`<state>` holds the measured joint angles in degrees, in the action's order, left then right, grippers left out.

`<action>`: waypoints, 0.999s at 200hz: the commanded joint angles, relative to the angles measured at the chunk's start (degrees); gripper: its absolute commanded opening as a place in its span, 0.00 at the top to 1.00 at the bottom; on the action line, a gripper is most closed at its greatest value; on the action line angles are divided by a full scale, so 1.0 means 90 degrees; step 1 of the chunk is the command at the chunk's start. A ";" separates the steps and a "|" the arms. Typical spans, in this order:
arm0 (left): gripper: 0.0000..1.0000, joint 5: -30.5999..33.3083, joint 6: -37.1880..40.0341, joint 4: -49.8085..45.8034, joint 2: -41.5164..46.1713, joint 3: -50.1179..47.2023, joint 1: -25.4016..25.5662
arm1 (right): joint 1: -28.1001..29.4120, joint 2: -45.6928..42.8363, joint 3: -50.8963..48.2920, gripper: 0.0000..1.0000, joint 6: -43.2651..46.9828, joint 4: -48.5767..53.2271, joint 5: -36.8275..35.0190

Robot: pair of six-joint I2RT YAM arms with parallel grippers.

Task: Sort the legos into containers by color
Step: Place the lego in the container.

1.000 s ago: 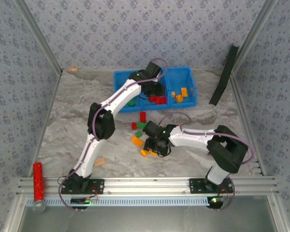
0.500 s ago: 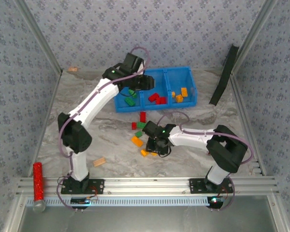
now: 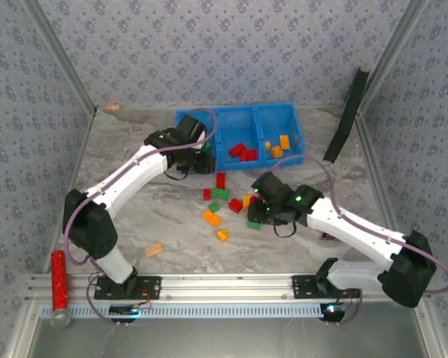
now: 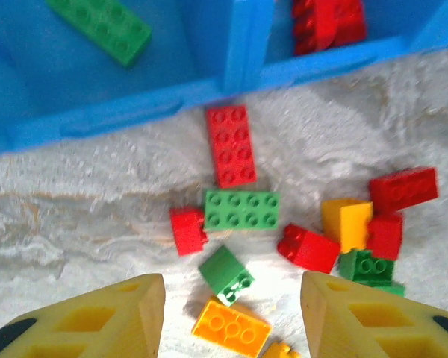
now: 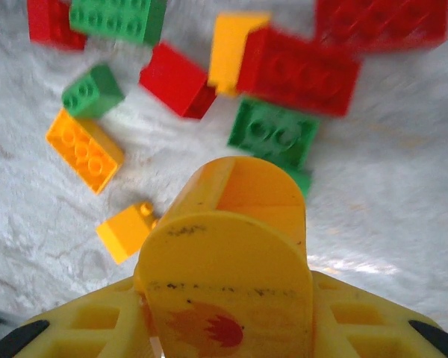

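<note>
As seen from above, the left arm is stretched toward the far edge of the table, the left gripper held at the front left corner of the blue tray. The right arm is bent inward, the right gripper poised over loose legos mid-table. At the left wrist, the fingers are parted and empty. At the right wrist, a yellow piece is clamped between the fingers.
</note>
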<state>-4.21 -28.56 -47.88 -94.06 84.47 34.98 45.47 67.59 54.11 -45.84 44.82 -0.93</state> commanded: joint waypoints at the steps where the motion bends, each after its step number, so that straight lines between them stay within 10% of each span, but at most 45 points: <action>1: 0.49 0.0043 -0.0359 0.0032 0.0263 -0.0316 0.0009 | -0.0625 -0.0161 0.0330 0.69 0.1010 0.0542 -0.0338; 79: 0.48 0.0048 -0.1319 0.0516 0.0045 -0.1042 0.0435 | -0.2584 0.0604 0.1394 0.70 0.3070 -0.1276 -0.0843; 200: 0.43 0.0038 -0.1622 0.0106 -0.1026 -0.0855 0.0950 | -0.3708 0.3619 0.2639 0.68 0.3688 -0.2920 -0.0312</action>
<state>-4.03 -42.15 -44.80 -101.97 74.89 42.63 13.10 97.30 75.64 -14.06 21.15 -5.50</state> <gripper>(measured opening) 0.567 0.413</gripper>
